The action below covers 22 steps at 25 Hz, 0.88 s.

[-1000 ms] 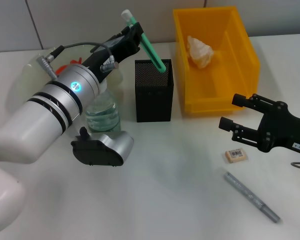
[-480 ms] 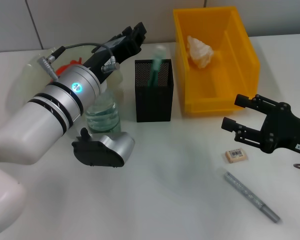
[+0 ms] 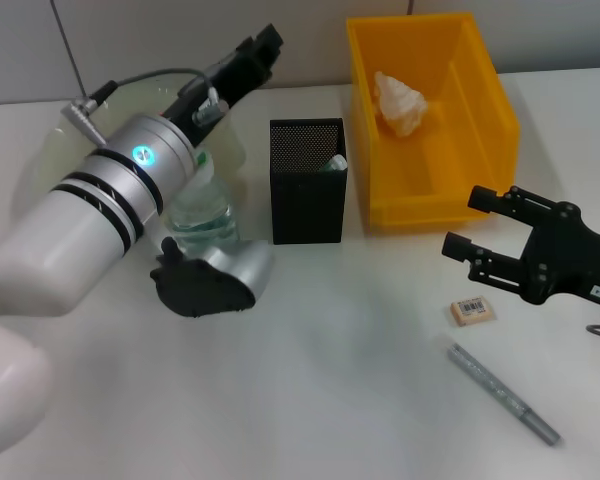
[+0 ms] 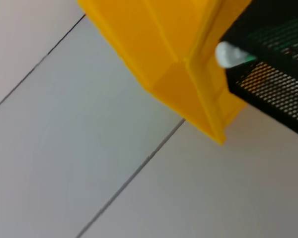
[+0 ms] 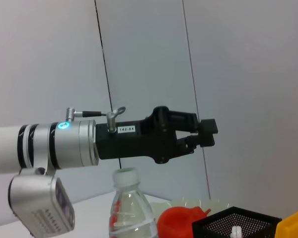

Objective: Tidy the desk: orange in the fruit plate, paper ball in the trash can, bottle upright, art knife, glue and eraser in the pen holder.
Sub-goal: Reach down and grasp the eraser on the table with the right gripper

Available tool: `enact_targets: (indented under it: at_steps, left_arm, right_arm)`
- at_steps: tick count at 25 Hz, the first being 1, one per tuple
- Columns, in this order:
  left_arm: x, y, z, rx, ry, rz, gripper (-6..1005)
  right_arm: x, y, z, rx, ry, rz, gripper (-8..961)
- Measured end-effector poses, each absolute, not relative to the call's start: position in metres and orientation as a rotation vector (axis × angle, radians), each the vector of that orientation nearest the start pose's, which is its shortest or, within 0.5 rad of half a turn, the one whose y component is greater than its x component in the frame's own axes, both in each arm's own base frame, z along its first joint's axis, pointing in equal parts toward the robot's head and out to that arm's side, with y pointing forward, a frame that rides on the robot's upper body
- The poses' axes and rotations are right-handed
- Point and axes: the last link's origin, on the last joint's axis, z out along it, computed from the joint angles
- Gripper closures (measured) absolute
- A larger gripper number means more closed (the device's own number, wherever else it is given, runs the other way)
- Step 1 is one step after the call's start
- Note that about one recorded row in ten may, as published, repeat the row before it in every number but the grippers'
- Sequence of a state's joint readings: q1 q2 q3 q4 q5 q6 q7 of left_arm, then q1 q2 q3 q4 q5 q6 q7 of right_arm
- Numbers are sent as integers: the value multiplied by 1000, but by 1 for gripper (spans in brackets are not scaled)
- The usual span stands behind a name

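1. We count 2 grippers at work over 1 white desk. The left gripper hangs above and behind the pen holder, its jaws parted and carrying nothing; the right wrist view shows the same.
2. The right gripper hovers low over the desk, just beside the eraser, its 2 fingers spread and empty.
3. We see 1 black mesh pen holder standing between the bottle and the yellow bin. Inside it sits 1 glue stick, green with a white cap, only its top showing at the rim; the left wrist view catches that cap too.
4. 1 clear bottle stands upright just beside the holder, partly behind the left arm; its white cap shows in the right wrist view.
5. 1 paper ball lies inside the yellow bin.
6. 1 eraser and 1 grey art knife lie flat on the desk, near each other but apart, both outside the holder.
7. 1 orange sits on the pale fruit plate, seen from the right wrist.
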<state>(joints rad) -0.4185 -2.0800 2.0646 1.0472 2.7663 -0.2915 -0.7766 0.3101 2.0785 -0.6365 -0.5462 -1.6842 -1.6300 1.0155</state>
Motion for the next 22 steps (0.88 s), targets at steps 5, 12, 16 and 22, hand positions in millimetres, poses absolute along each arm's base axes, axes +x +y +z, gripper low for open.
enact_targets:
  at_steps: [5,12,16,22]
  left_arm:
    - [-130,382,-69,-1253,1637,690,704]
    - [-114,382,-62,-1348,1477,562,692]
    - [-96,375,-61,-1448,1340,382,685]
    - [-84,370,-59,-1544,1196,220,675]
  right_arm:
    - [306,276,18,-2380,466,961,241]
    - [305,276,18,-2381,461,963,241]
    - [305,276,18,-2382,459,962,241]
    - [306,276,19,-2381,457,958,242]
